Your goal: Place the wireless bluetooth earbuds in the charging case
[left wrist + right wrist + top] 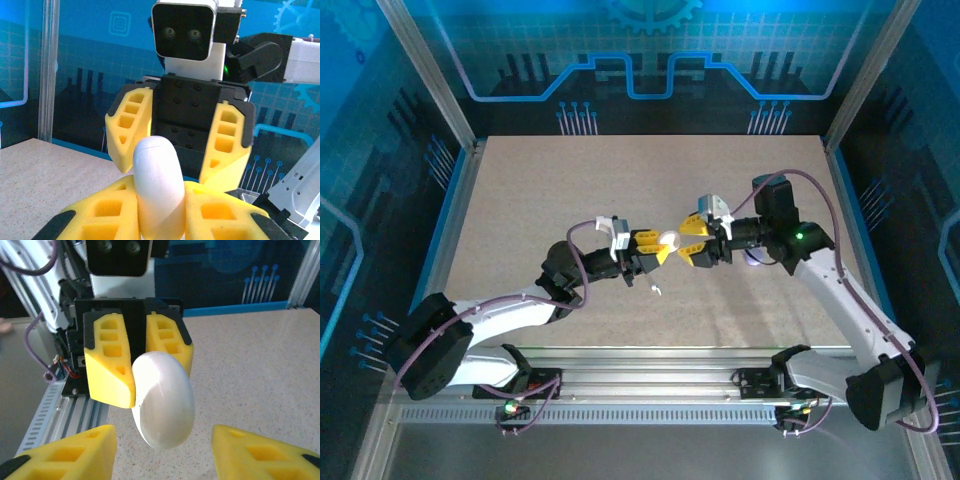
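My left gripper (658,246) is shut on a white, pebble-shaped charging case (669,240), held closed above the table's middle. In the left wrist view the case (156,180) stands upright between my yellow fingers (100,215). My right gripper (691,248) faces it, open, with one finger on each side of the case's free end and not touching it. In the right wrist view the case (162,400) hangs in the wide gap between my fingertips (65,455). One tiny white earbud (657,291) lies on the table just below the left gripper.
A small pale lavender object (756,258) sits on the table, partly hidden under the right arm's wrist. The speckled beige tabletop (620,180) is fenced by aluminium posts and blue walls. A metal rail (650,385) runs along the near edge.
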Tool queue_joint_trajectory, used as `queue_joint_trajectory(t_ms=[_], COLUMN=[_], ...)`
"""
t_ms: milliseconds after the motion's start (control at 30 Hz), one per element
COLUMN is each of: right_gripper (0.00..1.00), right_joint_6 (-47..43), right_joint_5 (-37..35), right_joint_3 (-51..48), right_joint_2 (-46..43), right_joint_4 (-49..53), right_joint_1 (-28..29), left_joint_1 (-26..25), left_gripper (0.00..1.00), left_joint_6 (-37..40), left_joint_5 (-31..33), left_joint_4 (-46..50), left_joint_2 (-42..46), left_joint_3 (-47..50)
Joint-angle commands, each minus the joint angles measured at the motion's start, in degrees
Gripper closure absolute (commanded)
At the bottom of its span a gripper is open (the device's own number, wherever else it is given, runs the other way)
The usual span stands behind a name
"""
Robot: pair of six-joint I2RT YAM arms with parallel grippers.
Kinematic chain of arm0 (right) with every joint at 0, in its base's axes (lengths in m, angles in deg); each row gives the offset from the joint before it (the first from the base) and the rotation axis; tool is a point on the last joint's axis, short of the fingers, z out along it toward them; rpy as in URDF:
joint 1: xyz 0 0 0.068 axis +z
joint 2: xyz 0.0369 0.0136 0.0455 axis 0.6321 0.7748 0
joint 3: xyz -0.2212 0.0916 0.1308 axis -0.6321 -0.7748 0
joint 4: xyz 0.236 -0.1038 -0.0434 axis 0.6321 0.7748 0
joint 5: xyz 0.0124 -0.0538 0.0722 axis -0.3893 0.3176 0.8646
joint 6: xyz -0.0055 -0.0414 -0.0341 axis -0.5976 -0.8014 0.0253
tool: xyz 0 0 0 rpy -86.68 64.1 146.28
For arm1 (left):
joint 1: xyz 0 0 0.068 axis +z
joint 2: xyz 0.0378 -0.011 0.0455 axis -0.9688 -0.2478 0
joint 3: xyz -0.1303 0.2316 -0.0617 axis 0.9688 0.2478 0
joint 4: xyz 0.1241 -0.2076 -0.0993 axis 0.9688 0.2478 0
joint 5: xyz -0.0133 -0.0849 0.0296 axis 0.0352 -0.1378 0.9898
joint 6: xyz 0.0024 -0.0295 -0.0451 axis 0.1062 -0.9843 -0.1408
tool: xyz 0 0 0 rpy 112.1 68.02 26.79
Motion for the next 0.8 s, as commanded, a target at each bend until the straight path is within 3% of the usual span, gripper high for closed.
queue_joint_trajectory(t_ms=[0, 767], right_gripper=[0.52, 0.71], right_joint_6=[-5.1, -20.83], right_joint_5=[5.32, 12.45], right_joint_3=[3.71, 13.87], right_joint_2=[1.79, 10.85], right_joint_4=[6.16, 22.69], right_joint_1=[-0.55, -0.64], left_joint_1=[0.41, 0.4], left_gripper=[0.88, 0.89], left_joint_6=[-0.12, 1.34], left_joint_5=[-1.97, -3.38], left_joint_4=[-2.93, -0.76], left_joint_2=[0.87, 2.14], left_joint_3=[0.58, 0.74])
